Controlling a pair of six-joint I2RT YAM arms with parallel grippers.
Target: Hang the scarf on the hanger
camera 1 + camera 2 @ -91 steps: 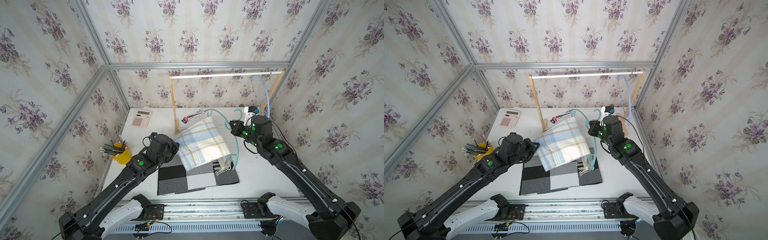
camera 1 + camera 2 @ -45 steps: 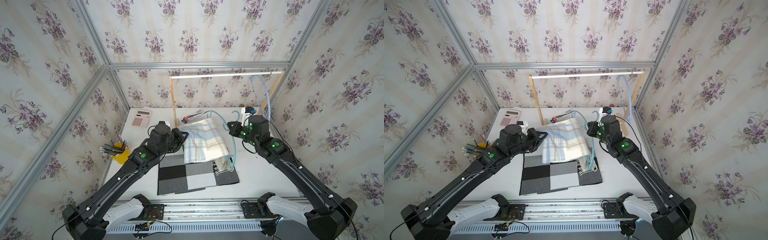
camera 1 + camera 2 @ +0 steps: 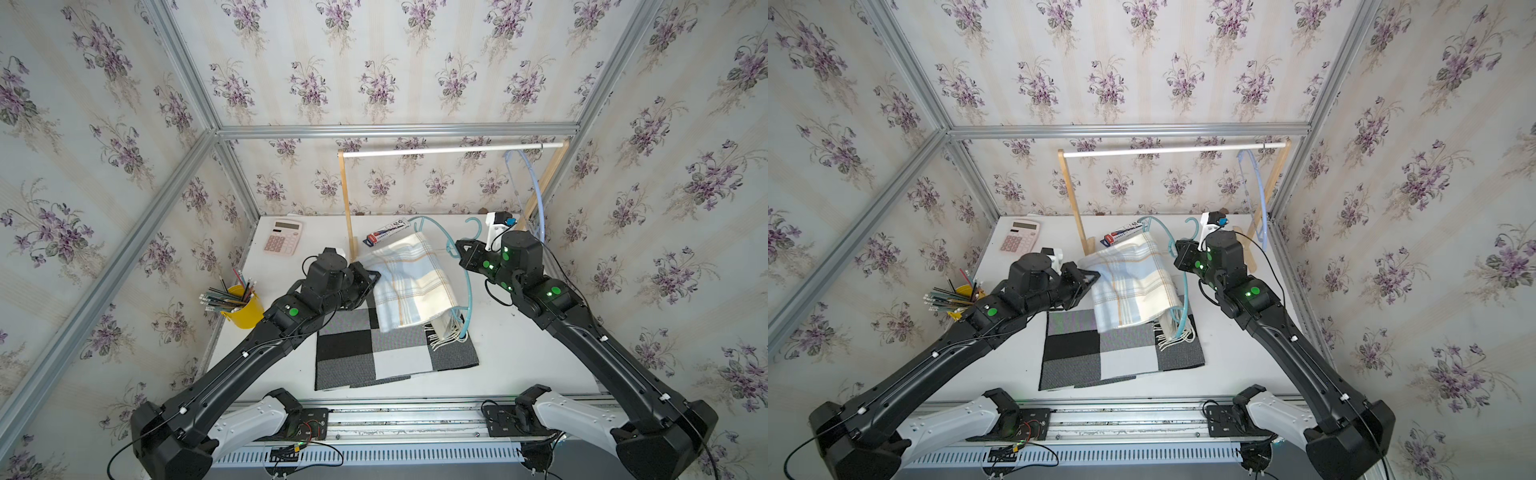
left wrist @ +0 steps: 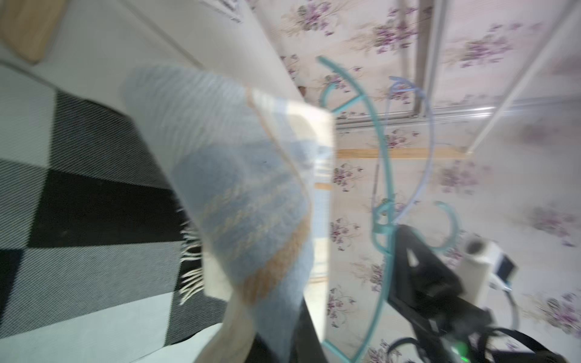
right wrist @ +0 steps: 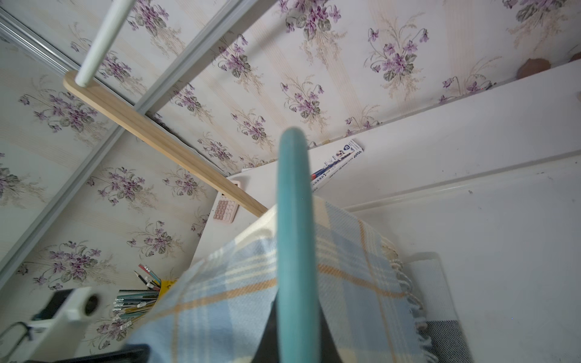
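The left wrist view is smeared with blur, so the scarf (image 4: 239,188) shows there only as a pale blue and cream mass. In both top views it hangs lifted near the middle of the bench (image 3: 519,353), above the checkered mat (image 3: 361,353), with its fringe down at the mat toward 4 o'clock. My left end effector (image 3: 371,276) is clenched on the scarf's 9 o'clock edge. My right end effector (image 3: 458,248) is clenched on the teal hanger (image 3: 469,291) just below its hook. The scarf covers part of the hanger, and I cannot tell whether the cloth passes through the frame. The pen box (image 3: 387,232) at 12 o'clock carries print too small to read. The keys of the calculator (image 3: 282,237) at 10 o'clock are illegible too.
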